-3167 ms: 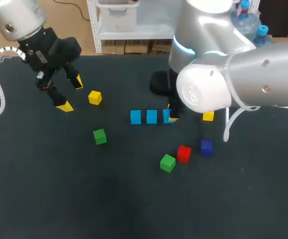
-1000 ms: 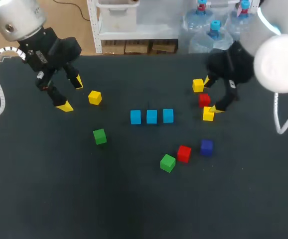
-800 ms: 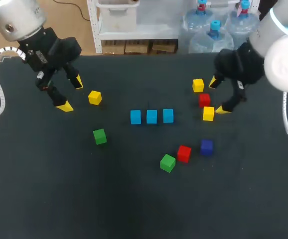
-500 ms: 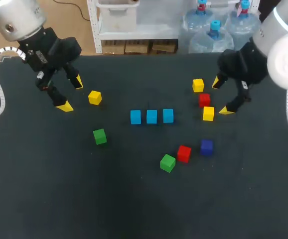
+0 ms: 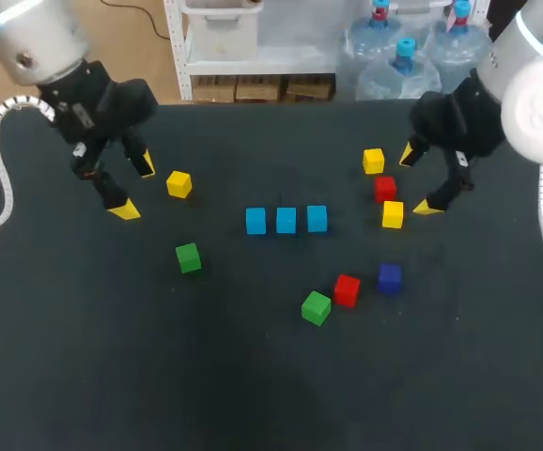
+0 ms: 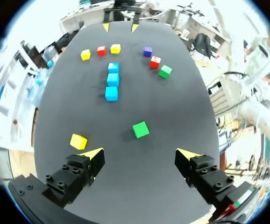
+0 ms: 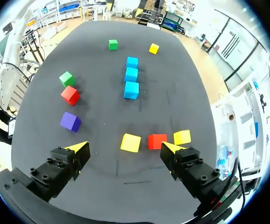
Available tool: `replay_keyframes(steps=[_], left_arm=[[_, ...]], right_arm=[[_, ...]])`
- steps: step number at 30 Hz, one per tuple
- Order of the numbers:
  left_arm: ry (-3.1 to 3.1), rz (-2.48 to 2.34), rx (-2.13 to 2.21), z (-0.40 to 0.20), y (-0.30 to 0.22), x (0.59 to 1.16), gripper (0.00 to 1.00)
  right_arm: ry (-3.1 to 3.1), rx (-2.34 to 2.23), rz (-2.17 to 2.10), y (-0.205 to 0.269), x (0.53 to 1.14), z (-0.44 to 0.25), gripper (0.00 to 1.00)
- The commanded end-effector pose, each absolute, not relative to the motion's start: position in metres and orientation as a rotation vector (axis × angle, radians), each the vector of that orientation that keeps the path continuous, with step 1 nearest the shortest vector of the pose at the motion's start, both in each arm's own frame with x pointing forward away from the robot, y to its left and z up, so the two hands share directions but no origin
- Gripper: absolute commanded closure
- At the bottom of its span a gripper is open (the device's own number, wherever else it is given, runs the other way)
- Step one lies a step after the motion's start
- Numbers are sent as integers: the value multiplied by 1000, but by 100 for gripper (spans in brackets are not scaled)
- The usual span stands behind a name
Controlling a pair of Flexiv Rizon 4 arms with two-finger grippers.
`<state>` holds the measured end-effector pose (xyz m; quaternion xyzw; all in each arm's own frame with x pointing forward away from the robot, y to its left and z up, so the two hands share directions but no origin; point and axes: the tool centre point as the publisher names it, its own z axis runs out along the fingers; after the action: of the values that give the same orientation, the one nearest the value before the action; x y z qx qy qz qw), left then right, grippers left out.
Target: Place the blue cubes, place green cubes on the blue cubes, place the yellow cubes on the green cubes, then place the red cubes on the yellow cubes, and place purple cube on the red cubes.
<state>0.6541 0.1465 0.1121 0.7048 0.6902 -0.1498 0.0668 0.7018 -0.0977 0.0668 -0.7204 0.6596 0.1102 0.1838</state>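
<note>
Three blue cubes [image 5: 286, 220] sit in a straight row at the middle of the desk [image 5: 253, 395], close together with slim gaps between them. Nothing is stacked on them yet, so I reckon the green layer comes next.

One green cube [image 5: 188, 256] lies alone between the row and the left edge. The other green cube [image 5: 316, 307] sits just beside a red cube [image 5: 347, 289], with the purple cube [image 5: 389, 277] near that.

The left pincer [image 5: 135, 186] hangs wide open and empty by the left edge, with a lone yellow cube [image 5: 178, 183] just beside it. The right pincer [image 5: 418, 181] is also spread wide and holds nothing. It hovers beside a tight line toward the right edge, made up of a first yellow cube [image 5: 373, 161], a second red cube [image 5: 385, 189] and a last yellow cube [image 5: 393, 215].

The crowding worries me most. A finger coming down beside the other green cube could shove the red cube or tip the green one, since they sit so close. The right pincer could clip that tight line as it swings away, scattering pieces needed later.

Setting a green cube on the blue row looks fiddly too. Spread fingers could nudge a neighbouring blue cube out of line, and a cube released off-centre could slide off.
</note>
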Motion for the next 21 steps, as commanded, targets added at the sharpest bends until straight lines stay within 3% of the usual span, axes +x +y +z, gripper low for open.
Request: replay_keyframes(steps=[1, 21], left_arm=[[2132, -418, 2073, 108, 139, 642, 0], [2305, -143, 1916, 70, 148, 623, 0]], right_arm=[[1859, -2031, 314, -98, 703, 66, 0], [1859, -2031, 314, -98, 703, 66, 0]])
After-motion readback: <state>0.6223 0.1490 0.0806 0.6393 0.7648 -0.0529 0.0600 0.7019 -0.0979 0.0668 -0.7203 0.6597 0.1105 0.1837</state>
